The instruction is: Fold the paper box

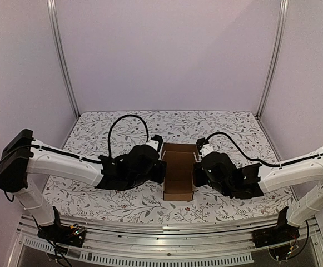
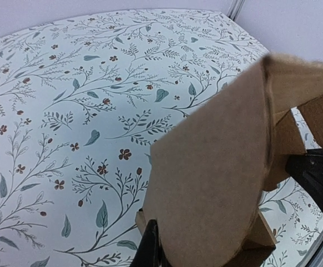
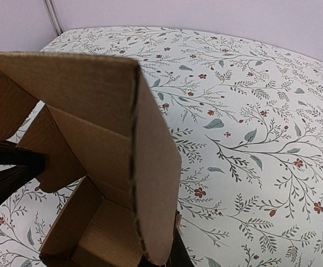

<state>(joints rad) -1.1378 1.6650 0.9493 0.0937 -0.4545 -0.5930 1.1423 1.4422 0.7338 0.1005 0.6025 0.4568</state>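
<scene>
Brown corrugated cardboard forms the paper box [image 1: 179, 173], which sits at the centre of the top external view on the floral-patterned table [image 1: 122, 125], open side up with its inner panels exposed. The left gripper [image 1: 162, 162] meets the box's left wall and the right gripper [image 1: 197, 168] meets its right wall.

Left wrist view: a broad, tilted panel of the paper box [image 2: 217, 167] fills the right half of the frame, rising from the bottom edge. One of the left gripper's fingers [image 2: 150, 247] shows dark at bottom centre, against the panel's edge. The fingers are pressed together on this panel. The table [image 2: 66, 111] occupies the left half.

Right wrist view: the paper box [image 3: 94, 105] fills the left half of the frame, with a creased vertical wall running to the bottom edge and the box floor visible at lower left. One of the right gripper's fingers [image 3: 178, 253] shows beside that wall at bottom centre. The fingers pinch the wall. The table [image 3: 261, 111] fills the right half.
</scene>
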